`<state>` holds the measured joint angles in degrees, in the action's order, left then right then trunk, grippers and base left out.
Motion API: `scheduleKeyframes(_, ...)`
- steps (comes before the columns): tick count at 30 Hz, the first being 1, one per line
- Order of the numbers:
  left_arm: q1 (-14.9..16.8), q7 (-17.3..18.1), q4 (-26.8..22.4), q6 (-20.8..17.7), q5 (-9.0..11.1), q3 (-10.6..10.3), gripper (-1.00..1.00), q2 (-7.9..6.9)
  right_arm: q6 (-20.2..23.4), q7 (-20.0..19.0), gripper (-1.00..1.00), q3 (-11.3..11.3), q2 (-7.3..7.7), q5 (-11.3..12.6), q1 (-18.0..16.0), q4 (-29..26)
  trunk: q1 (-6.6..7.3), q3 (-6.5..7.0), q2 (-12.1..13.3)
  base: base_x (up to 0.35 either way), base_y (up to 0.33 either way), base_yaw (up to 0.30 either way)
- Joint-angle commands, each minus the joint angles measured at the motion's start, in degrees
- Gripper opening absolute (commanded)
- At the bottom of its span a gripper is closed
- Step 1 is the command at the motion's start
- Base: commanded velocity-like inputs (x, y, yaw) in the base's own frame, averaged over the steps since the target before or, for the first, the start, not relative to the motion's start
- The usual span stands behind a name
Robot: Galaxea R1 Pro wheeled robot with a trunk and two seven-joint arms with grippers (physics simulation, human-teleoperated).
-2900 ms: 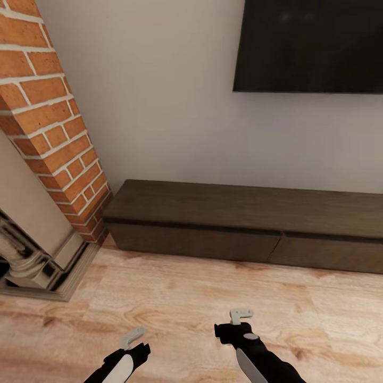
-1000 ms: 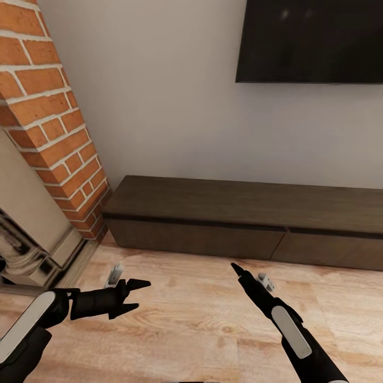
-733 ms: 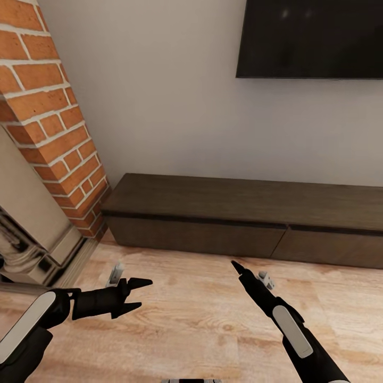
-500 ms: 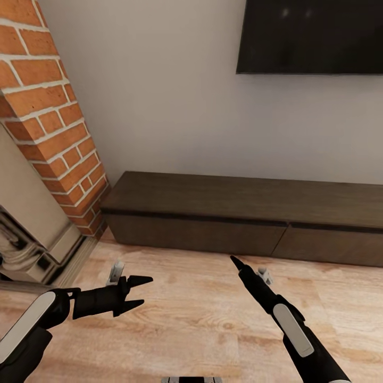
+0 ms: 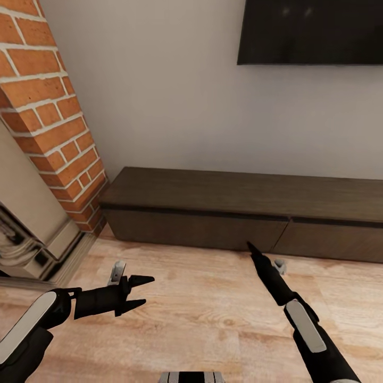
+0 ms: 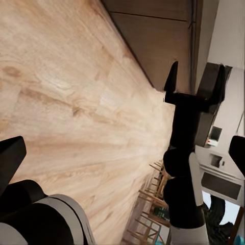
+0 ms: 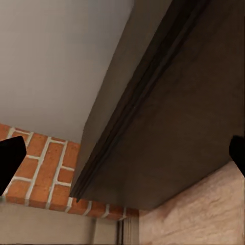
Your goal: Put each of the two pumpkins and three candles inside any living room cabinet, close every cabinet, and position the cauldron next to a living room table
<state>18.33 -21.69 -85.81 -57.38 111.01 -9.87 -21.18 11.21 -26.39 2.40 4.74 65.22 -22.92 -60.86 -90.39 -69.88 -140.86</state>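
The cabinet (image 5: pixel 239 213) is a long, low dark-brown unit against the white wall, and both of its drawer fronts sit flush and closed. My right gripper (image 5: pixel 250 246) reaches forward just short of the left drawer's right end, and the left wrist view shows this right gripper (image 6: pixel 194 76) open and empty. The right wrist view looks closely at the cabinet (image 7: pixel 173 143) front and top edge. My left gripper (image 5: pixel 139 291) hovers open over the floor, well short of the cabinet (image 6: pixel 153 35). The pumpkins, candles, cauldron and table are out of view.
A red brick column (image 5: pixel 48 106) with a pale fireplace surround (image 5: pixel 32 229) stands at the left, touching the cabinet's end. A dark TV (image 5: pixel 314 32) hangs on the wall above. Light wooden floor (image 5: pixel 202 319) lies under both arms.
Both arms have risen from low and near to stretched forward. In the last half second the right gripper has moved on toward the cabinet front. The view has tilted a little.
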Motion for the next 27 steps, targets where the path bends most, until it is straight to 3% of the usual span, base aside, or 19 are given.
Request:
scheduleKeyframes(1, 0.04, -0.55, -0.04, 0.01, 0.76, -0.06, 1.00, -0.03, 0.61, -0.20, 1.00, 1.12, -0.03, 0.64, -0.02, 0.01, -0.21, -0.23, -0.43, 0.000, 0.000, 0.000)
scheduleKeyframes(5, 0.04, 1.10, -0.01, 0.01, 1.39, -0.15, 1.00, -0.13, 0.83, -0.27, 1.00, 4.46, 0.04, 0.83, -0.02, -0.08, -1.09, -0.95, -2.04, 0.000, 0.000, 0.000)
scheduleKeyframes(11, 0.04, 3.29, 0.09, 0.07, 1.47, -1.92, 1.00, -0.19, 0.21, -0.38, 1.00, 5.12, -0.19, 0.26, -0.02, -0.19, -1.41, -2.24, -2.45, 0.000, 0.000, 0.000)
scheduleKeyframes(18, 0.04, 4.16, -0.12, 0.01, 1.58, -2.38, 1.00, -0.15, -0.04, -2.57, 1.00, 5.37, -0.25, 0.63, -0.02, -0.19, -1.59, -3.79, -2.54, 0.000, 0.000, 0.000)
scheduleKeyframes(20, 0.04, 6.30, -0.32, 0.00, 1.61, -2.79, 1.00, -0.17, -0.01, -3.42, 1.00, 5.40, -0.18, 0.70, -0.02, -0.16, -1.64, -4.23, -2.57, 0.000, 0.000, 0.000)
scheduleKeyframes(21, 0.02, 9.92, -0.52, -0.01, 1.49, -3.55, 1.00, -0.29, 0.01, -4.07, 1.00, 5.45, -0.06, 0.77, -0.02, -0.13, -1.67, -4.45, -2.58, 0.000, 0.000, 0.000)
scheduleKeyframes(24, -0.37, 15.30, -0.78, -0.01, 1.10, -4.33, 1.00, -1.02, 0.08, -4.51, 1.00, 5.54, 0.07, 1.34, -0.02, -0.13, -1.75, -5.12, -2.62, 0.000, 0.000, 0.000)
scheduleKeyframes(27, -1.81, 21.23, -2.78, -0.01, 0.73, -4.78, 1.00, -3.26, 0.26, -4.75, 1.00, 5.53, 0.10, 2.39, -0.02, -0.12, -1.80, -5.56, -2.65, 0.000, 0.000, 0.000)
